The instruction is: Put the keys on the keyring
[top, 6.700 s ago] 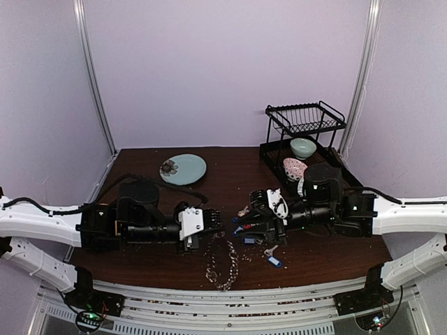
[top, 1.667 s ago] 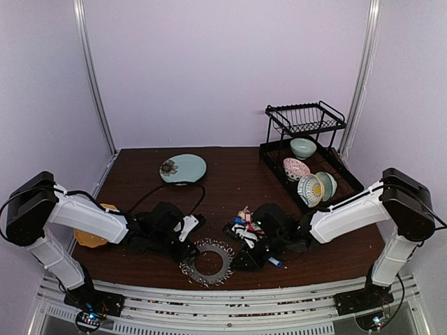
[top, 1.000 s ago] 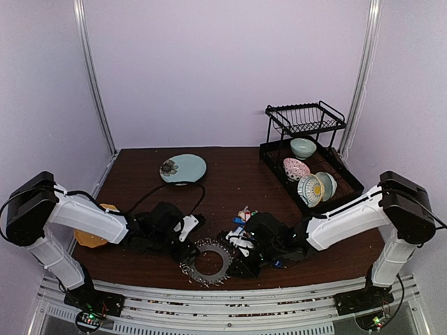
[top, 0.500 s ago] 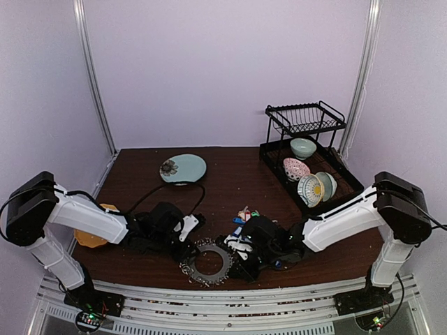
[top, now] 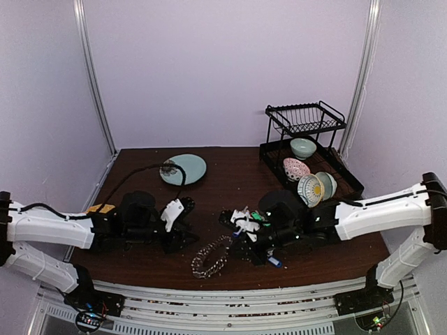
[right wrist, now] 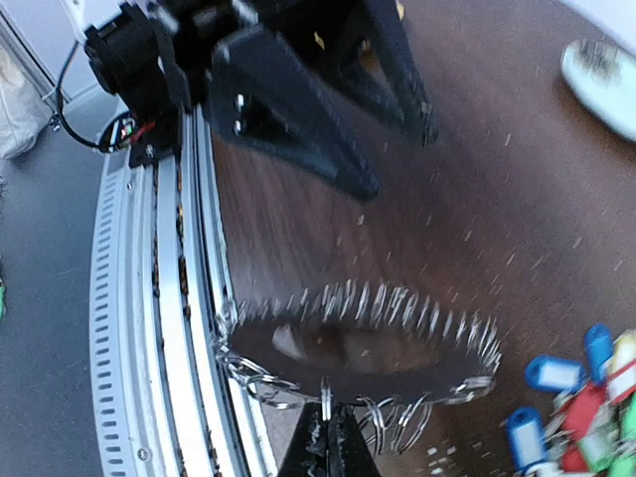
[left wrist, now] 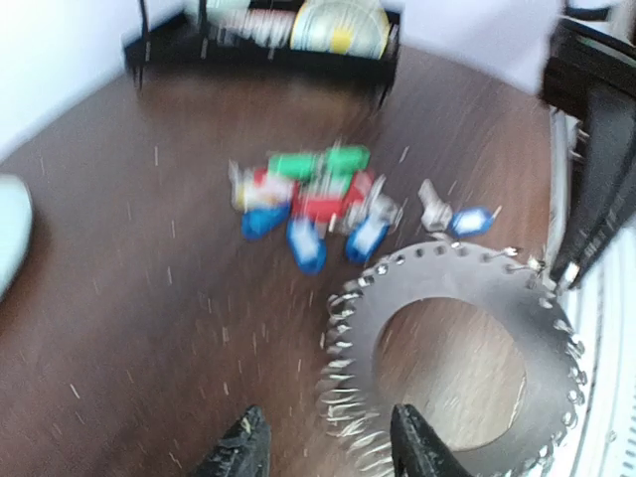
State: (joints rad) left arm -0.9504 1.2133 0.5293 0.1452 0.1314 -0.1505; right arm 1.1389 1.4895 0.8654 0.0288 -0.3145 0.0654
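Note:
The keyring point(top: 211, 255) is a dark flat ring fringed with small silver rings; it hangs tilted, its right edge off the table. My right gripper point(top: 236, 243) is shut on one small ring at that edge, seen clearly in the right wrist view, gripper point(right wrist: 328, 429), keyring point(right wrist: 397, 348). Just behind it lie the keys point(top: 248, 220), a heap with blue, red and green tags, and one blue-tagged key point(top: 274, 262) lies apart. My left gripper point(left wrist: 328, 442) stands open just left of the keyring point(left wrist: 467, 298), its fingers short of the fringe without touching. The keys point(left wrist: 318, 194) lie beyond.
A black dish rack point(top: 307, 160) with several bowls stands at the back right. A pale teal plate point(top: 183, 169) lies at the back left. A yellow thing point(top: 94, 208) shows behind the left arm. The metal rail point(right wrist: 159, 328) runs along the table's near edge.
My right gripper has shut on the keyring's edge and lifted it, so the ring went from flat to tilted. Both arms have changed posture, and the left gripper has drawn slightly left.

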